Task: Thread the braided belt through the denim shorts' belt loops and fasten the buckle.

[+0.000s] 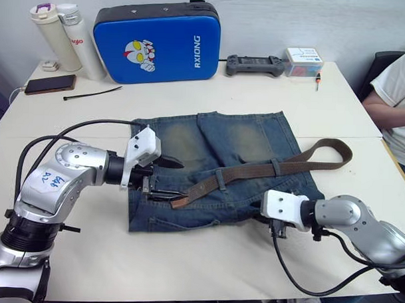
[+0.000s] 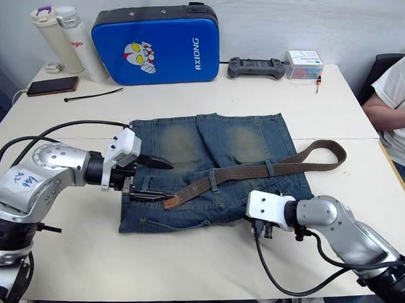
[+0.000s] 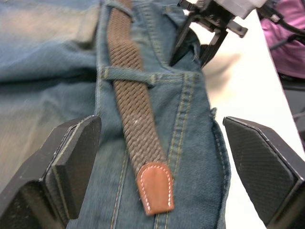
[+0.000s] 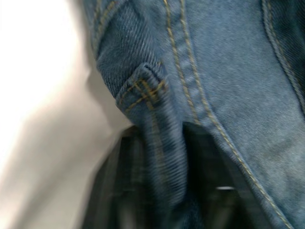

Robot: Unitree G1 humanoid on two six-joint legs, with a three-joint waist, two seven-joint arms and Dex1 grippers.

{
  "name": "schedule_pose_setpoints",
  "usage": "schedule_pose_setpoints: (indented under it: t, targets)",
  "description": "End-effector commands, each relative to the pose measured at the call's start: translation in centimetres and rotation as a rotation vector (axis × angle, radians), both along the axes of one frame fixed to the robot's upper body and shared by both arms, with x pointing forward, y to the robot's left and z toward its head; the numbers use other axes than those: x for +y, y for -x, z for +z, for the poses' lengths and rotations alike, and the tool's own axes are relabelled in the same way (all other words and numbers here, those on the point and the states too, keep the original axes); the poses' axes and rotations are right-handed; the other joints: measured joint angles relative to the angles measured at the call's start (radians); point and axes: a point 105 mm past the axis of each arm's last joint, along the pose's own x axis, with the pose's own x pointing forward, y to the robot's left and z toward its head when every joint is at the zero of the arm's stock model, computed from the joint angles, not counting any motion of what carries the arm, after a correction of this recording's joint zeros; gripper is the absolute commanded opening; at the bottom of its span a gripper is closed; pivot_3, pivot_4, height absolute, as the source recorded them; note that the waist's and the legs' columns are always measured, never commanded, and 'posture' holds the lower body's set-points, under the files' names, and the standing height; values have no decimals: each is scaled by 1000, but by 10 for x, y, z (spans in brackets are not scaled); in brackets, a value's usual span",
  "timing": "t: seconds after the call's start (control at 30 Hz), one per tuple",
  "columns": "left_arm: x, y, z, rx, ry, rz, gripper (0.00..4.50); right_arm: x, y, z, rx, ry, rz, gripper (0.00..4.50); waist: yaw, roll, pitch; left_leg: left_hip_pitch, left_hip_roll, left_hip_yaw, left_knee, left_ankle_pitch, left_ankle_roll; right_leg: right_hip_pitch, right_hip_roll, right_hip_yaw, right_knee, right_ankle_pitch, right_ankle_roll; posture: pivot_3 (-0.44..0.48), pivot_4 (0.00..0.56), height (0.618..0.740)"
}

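The denim shorts [image 1: 243, 139] lie flat on the white table. The braided belt [image 1: 255, 172] runs along the waistband under two belt loops [image 1: 220, 177], and its far part curls off to the right [image 1: 335, 153]. Its tan tip [image 3: 155, 188] lies on the denim between the fingers of my open left gripper [image 1: 171, 180], which touch nothing. My right gripper [image 1: 274, 224] sits at the waistband's right corner, shut on a fold of denim by a belt loop [image 4: 143, 88]. The buckle is hidden.
At the back stand a blue case [image 1: 160, 40], two bottles [image 1: 57, 37], a phone [image 1: 50, 84], a black cable tie [image 1: 91, 93], a controller [image 1: 254, 65] and a small box [image 1: 303, 62]. A person [image 1: 397, 98] sits at the right edge.
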Motion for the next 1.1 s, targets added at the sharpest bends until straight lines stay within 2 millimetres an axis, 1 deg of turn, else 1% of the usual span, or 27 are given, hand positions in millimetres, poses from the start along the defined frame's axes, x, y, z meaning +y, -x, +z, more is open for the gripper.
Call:
schedule_pose_setpoints:
  t: [0.03, 0.13, 0.2, 0.27, 0.33, 0.47, 0.53, 0.6, 0.67, 0.73, 0.77, 0.8, 0.83, 0.87, 0.9, 0.93, 1.0, 1.03, 1.1]
  targets:
    - [-5, 4, 9, -34, 31, -16, 4500, -55, -19, 4, -33, 139, -125, 31, 15, 0, 0, 0, 0, 0, 1, 0, 0, 1, 0, -1, -1, 0, 0, 0, 150, 740]
    - [-8, 4, 8, -32, 45, -16, 4500, -92, -35, 16, -70, 197, -180, 31, 26, 0, 0, 1, -1, -1, 3, -1, 1, 4, -1, -1, -2, 0, 0, 0, 150, 740]
    - [-13, 3, 8, -30, 58, -22, 4500, -113, -43, 23, -83, 230, -204, 31, 30, 0, 0, 2, -1, -1, 3, -1, 2, 5, -2, -1, -3, 0, 0, 0, 150, 740]
    - [-16, 4, 7, -25, 65, -35, 4500, -128, -51, 26, -98, 272, -210, 31, 30, 0, 0, 3, -2, 0, 3, -2, 3, 6, -2, -1, -3, 0, 1, 0, 150, 740]
    - [-18, 2, 7, -27, 66, -42, 4500, -136, -58, 28, -110, 287, -216, 31, 28, 1, 0, 2, -2, 0, 3, 0, 0, 5, -2, -1, -3, 0, 1, 0, 150, 740]
    - [-22, -3, 9, -40, 75, -41, 4500, -146, -69, 32, -133, 286, -240, 31, 20, 1, 0, 2, -1, 0, 2, 0, -2, 4, -1, -1, -3, 0, 0, 0, 150, 740]
    - [-24, -5, 10, -46, 81, -41, 4500, -146, -71, 33, -145, 276, -243, 31, 20, 1, 0, 2, -1, 1, 3, 0, -2, 5, -1, -1, -2, 0, 0, 0, 150, 740]
    - [-25, -5, 10, -46, 82, -43, 4500, -139, -71, 37, -145, 209, -253, 31, 20, 1, 0, 3, -1, 1, 3, 0, -2, 5, -1, -1, -2, 0, 0, 0, 150, 740]
    - [-25, -6, 9, -46, 82, -45, 4500, -132, -69, 45, -147, 140, -269, 31, 20, 1, 0, 3, -1, 1, 3, 0, -2, 5, -1, -1, -1, 0, 0, 0, 150, 740]
    - [-25, -6, 8, -47, 81, -47, 4500, -128, -65, 58, -152, 106, -272, 891, 21, 1, 0, 2, -1, 1, 3, 0, -2, 5, -1, -1, -1, 0, 0, 0, 150, 740]
    - [-25, -6, 8, -47, 81, -48, 4500, -126, -63, 63, -152, 98, -272, 1177, 21, 1, 0, 2, -1, 1, 3, 0, -2, 4, -1, -1, -1, 0, 0, 0, 150, 740]
    - [-25, -7, 8, -46, 80, -50, 4500, -128, -60, 76, -146, 79, -304, 1528, 20, 1, 0, 2, -1, 1, 3, 0, -2, 4, -1, -1, -1, 0, 0, 0, 150, 740]
    - [-25, -7, 8, -46, 80, -52, 4500, -130, -57, 88, -139, 66, -329, 2004, 20, 3, 1, 2, -1, 1, 3, 0, -2, 4, -1, -1, -1, 0, 0, 0, 150, 740]
    - [-26, -7, 8, -46, 79, -54, 4500, -131, -55, 96, -134, 57, -346, 2599, 21, 5, 1, 1, -1, 1, 3, 0, -2, 3, -1, -1, -1, 0, 0, 0, 150, 740]
    - [-26, -7, 8, -46, 80, -58, 4500, -130, -51, 107, -116, 9, -378, 2895, 21, 5, 1, 1, -1, 1, 3, 0, -2, 2, -1, 0, 0, 0, 0, 0, 150, 740]
    - [-27, -7, 8, -46, 79, -63, 4500, -129, -47, 114, -91, -28, -396, 3521, 21, 5, 1, 1, -1, 1, 3, 0, -2, 2, -1, 0, 0, 0, 0, 0, 150, 740]
    - [-28, -7, 8, -45, 81, -70, 4500, -123, -38, 120, -29, -100, -421, 4319, 21, 5, 1, 1, 0, 0, 3, 0, -2, 2, 0, -1, 0, 0, 0, 0, 150, 740]
    - [-29, -7, 8, -44, 83, -73, 4500, -119, -34, 120, 1, -126, -428, 4427, 21, 5, 1, 1, 0, 0, 3, -1, 0, 3, 0, -1, -1, 0, 0, 0, 150, 740]
    - [-30, -7, 8, -43, 86, -78, 4500, -101, -22, 115, 133, -259, -440, 4427, 22, 5, 1, 1, 0, 0, 3, -1, 0, 3, 0, -1, -1, 0, 0, 0, 150, 740]
